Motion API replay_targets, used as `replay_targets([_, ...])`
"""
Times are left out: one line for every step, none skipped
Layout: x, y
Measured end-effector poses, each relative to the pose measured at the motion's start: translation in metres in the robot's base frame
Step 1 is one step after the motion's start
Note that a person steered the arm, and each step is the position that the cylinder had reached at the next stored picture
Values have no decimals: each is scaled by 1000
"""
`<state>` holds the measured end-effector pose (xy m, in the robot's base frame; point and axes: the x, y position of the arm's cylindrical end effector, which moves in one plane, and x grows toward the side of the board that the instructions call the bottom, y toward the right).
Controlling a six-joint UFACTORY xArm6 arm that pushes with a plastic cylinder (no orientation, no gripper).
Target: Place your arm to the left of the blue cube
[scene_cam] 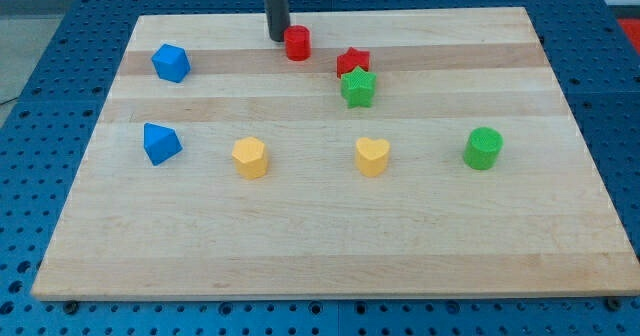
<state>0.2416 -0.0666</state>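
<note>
The tabletop point(330, 246) is pale wood, smooth with visible grain bands; the blue cube point(171, 63) and red cylinder point(297, 43) look like matt plastic; my tip point(277, 38) is dark, dull-finished

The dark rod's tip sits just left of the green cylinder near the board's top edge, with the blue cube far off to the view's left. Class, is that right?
Not quite. In the camera view, my tip sits just left of the red cylinder, not a green one. The blue cube is indeed far to the view's left.
</note>
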Motion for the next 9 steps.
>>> replay_targets([8,14])
replay_targets([14,16])
replay_targets([-3,-21])
replay_targets([-15,-103])
replay_targets([-15,-130])
replay_targets([-15,-130])
replay_targets([-15,-150])
replay_targets([-9,-218])
replay_targets([-5,-238])
